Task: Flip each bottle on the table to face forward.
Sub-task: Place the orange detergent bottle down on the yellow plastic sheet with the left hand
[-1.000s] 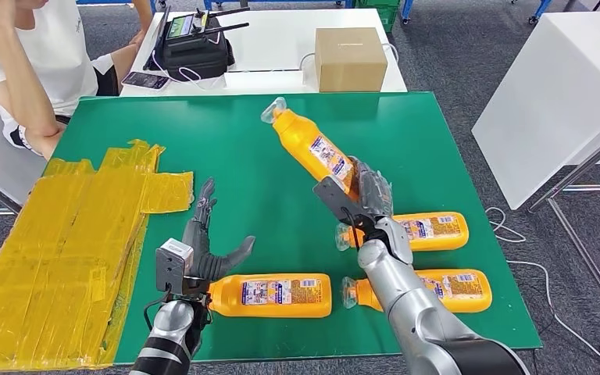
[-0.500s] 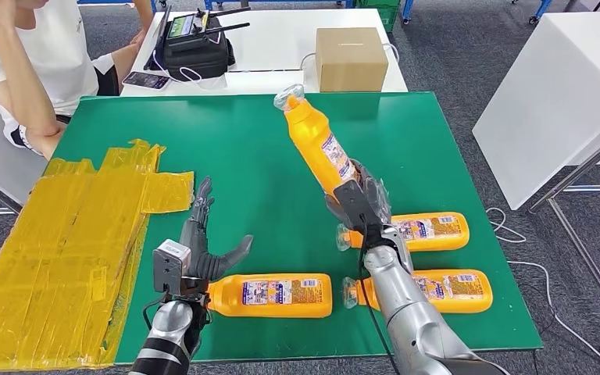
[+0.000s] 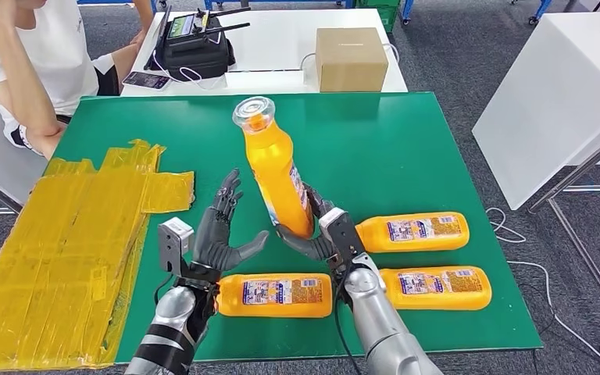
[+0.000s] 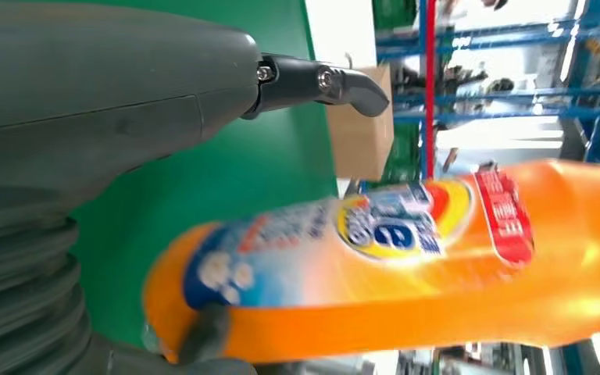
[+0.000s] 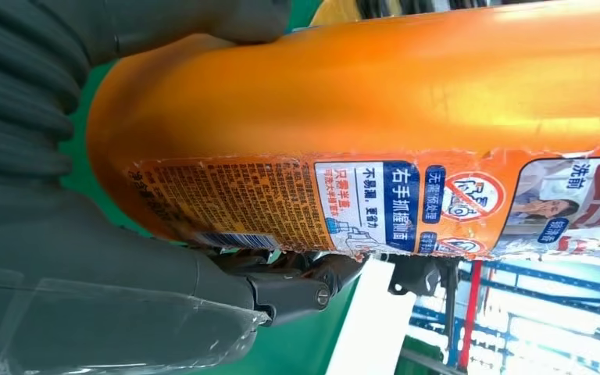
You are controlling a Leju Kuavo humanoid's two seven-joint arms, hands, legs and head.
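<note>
- Your right robot hand holds the raised bottle by its bottom, above the green surface.
- Your left robot hand is wide, just beside it.
- Three bottles lie flat nearby.

Left hand: grey thumb and ribbed cover up close, dark fingertip extended, nothing gripped. Orange bottle lies across the frame just beside it, slightly blurred, front label with blue-yellow logo and red tag facing camera. Green table behind. Cardboard box past the table edge, blue shelving beyond.
</note>
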